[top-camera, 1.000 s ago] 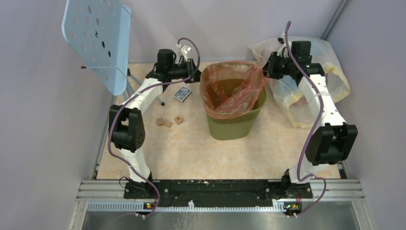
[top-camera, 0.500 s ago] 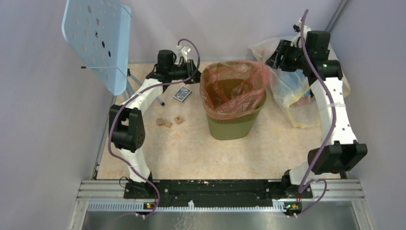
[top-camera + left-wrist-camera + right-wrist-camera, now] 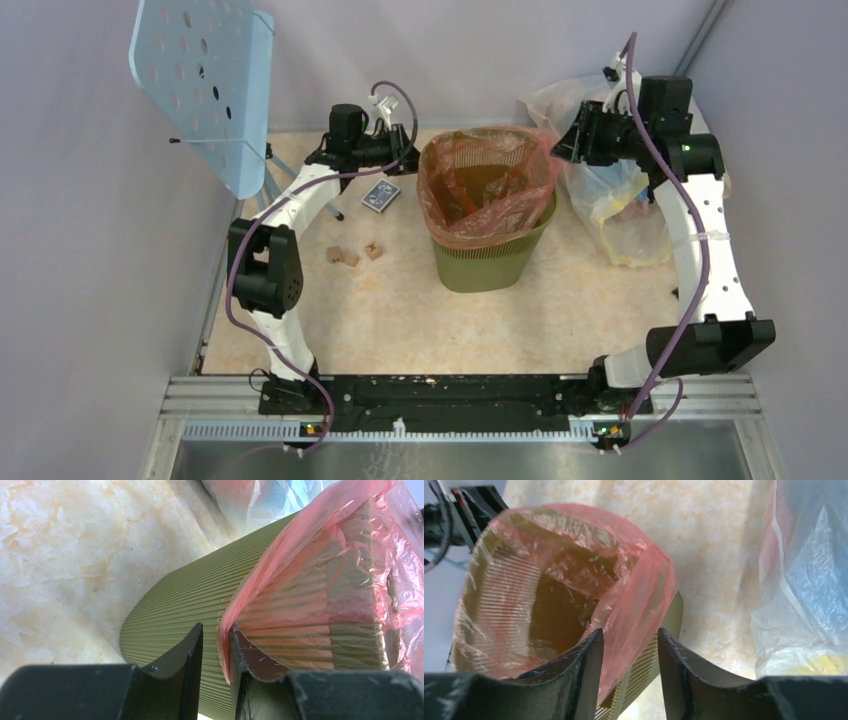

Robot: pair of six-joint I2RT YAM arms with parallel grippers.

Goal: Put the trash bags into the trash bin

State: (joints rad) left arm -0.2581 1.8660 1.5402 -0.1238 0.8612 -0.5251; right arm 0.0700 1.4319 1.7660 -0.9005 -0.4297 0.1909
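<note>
From up top, the tabletop (image 3: pixel 330 320) carries everything. The pale blue perforated stand (image 3: pixel 205 85) leans in at 10 o'clock, well clear of the work. A big clear bag of coloured stuff (image 3: pixel 625 225) slumps at 2 o'clock, just beside the bin but not part of my job.

The trash bin (image 3: pixel 490 265) stands upright at the centre. The trash bag (image 3: pixel 480 180) is already down inside it, with its mouth spread over the rim. At 4 o'clock the hem looks pulled inward, so bare green rim shows there, and I judge the lining not quite finished.

My left fingers (image 3: pixel 196 637) sit against the bin's outer wall at 9 o'clock, where the bag's edge drapes down. They are drawn to a narrow slit and the hem runs into that gap, lying on one inner face. I cannot tell whether the film is truly pinched, but I read this as an anchor against the bag slipping.

My right fingers (image 3: pixel 594 647) hover over the rim at 2 o'clock, spread apart and holding nothing, with the bag's lip below them.

A dark blue card box (image 3: pixel 380 196) and small brown blocks (image 3: pixel 350 256) lie at 9 o'clock, untouched.
</note>
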